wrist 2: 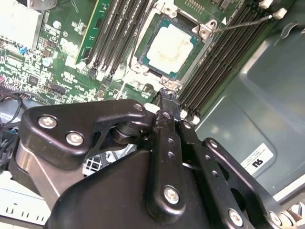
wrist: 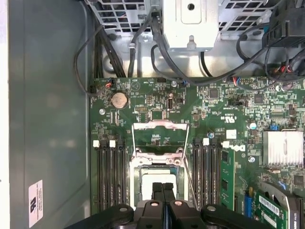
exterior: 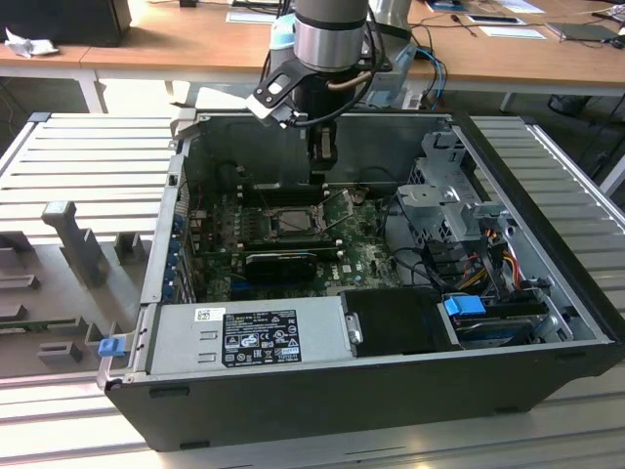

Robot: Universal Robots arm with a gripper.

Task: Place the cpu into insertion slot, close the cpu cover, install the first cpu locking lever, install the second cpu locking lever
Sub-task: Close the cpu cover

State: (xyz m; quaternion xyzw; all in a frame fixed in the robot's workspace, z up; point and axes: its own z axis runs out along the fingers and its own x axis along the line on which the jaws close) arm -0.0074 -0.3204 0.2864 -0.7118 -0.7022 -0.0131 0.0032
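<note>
Claw [wrist: 163, 187], fingers together and empty, hangs near the seated cpu [wrist 2: 171, 45]; a skewed push could jam the open cover [wrist: 159, 125].

An open black computer case [exterior: 342, 401] holds a grey power supply [exterior: 181, 342], black memory slots [wrist: 110, 176] and a coin battery [wrist: 118, 99].

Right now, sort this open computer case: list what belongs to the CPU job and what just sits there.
Job: small pale silvery square cpu, seated in the dark-framed square insertion slot; thin silvery metal-frame cpu cover, open; black gripper, over the cpu.
Just there: round silver coin battery; finned silver heatsink; long black memory slots.
</note>
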